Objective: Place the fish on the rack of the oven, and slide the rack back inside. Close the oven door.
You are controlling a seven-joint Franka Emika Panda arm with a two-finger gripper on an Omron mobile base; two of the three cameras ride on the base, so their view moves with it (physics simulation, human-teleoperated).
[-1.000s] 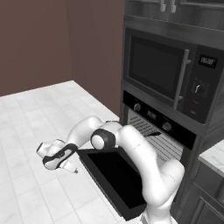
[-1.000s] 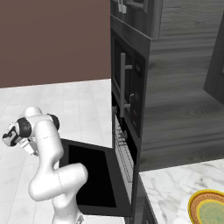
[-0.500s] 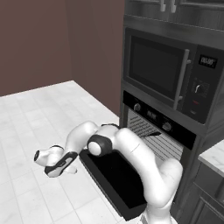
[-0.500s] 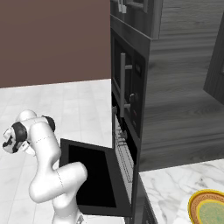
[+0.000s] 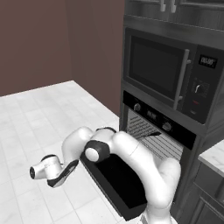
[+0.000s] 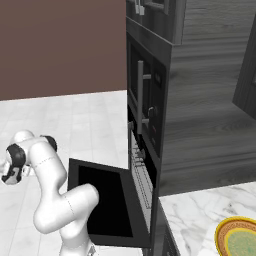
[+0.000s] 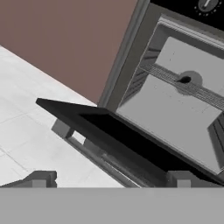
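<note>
We judge that the step in hand is closing the oven door (image 5: 116, 181), because the rack (image 7: 183, 83) already sits inside the oven (image 5: 159, 131), and in the hand view a small dark shape lies on its bars, which may be the fish (image 7: 185, 79); it is too small for us to be sure.

The door hangs open and nearly flat, and its silver handle (image 7: 94, 153) runs along the outer edge, on the side turned to the floor. Our claw (image 7: 109, 179) is low over the white floor, at the far left side of the door and apart from it. Its two tips stand wide apart and nothing is between them.

To do this step well, we think the claw should go under the outer edge of the door, near the handle, and push it up from below. The push should follow the arc of the hinge, first up and then forward to the oven. A contact near the middle of the edge seems better than one at the corner, so the door does not twist. The arm elbow (image 5: 98, 151) is just above the door, so we must keep it free of the door when it rises
</note>
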